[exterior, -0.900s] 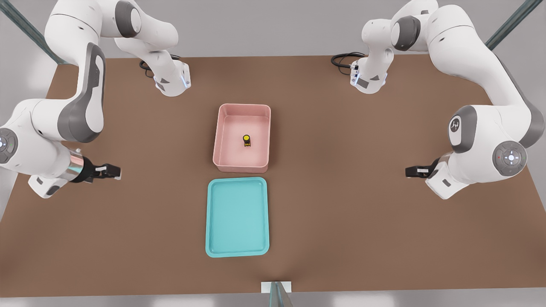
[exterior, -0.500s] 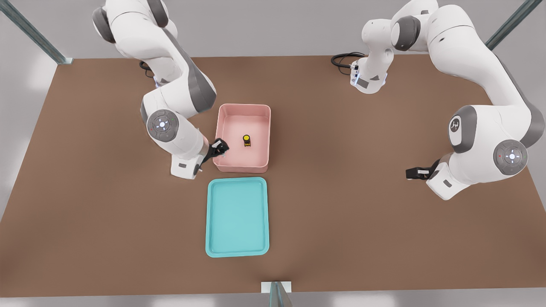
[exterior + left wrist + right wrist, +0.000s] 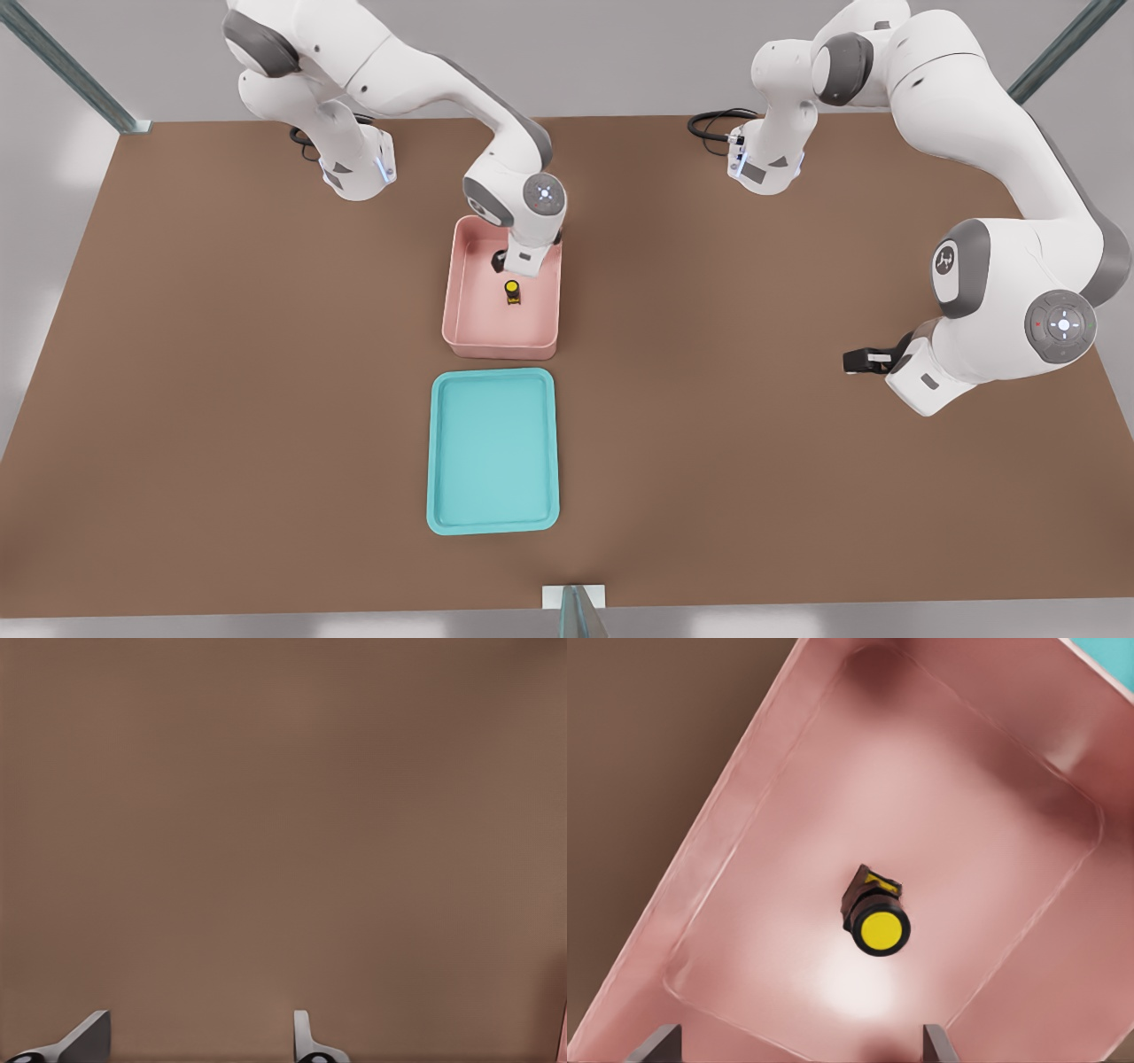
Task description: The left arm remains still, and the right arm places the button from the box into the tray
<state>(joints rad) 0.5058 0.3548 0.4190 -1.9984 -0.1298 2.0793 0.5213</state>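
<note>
— So, where is your right arm standing now?

— It is reaching over the far end of the box, and your pincer is hanging above the inside, just beside the button. A moment ago the arm was waiting at the edge of the surface, then it was passing the side wall of the box. So you are finishing the approach.

— Is the pincer holding something?

— No. In the right wrist view the pincer is showing its two fingertips spread wide, with nothing between them. The button is still lying on the floor of the box, yellow cap pointing toward the camera, apart from all walls.

— And the tray?

— It is lying just beside the near wall of the box, with nothing in it. I am judging that you are needing to center over the button and go down before closing.
</note>
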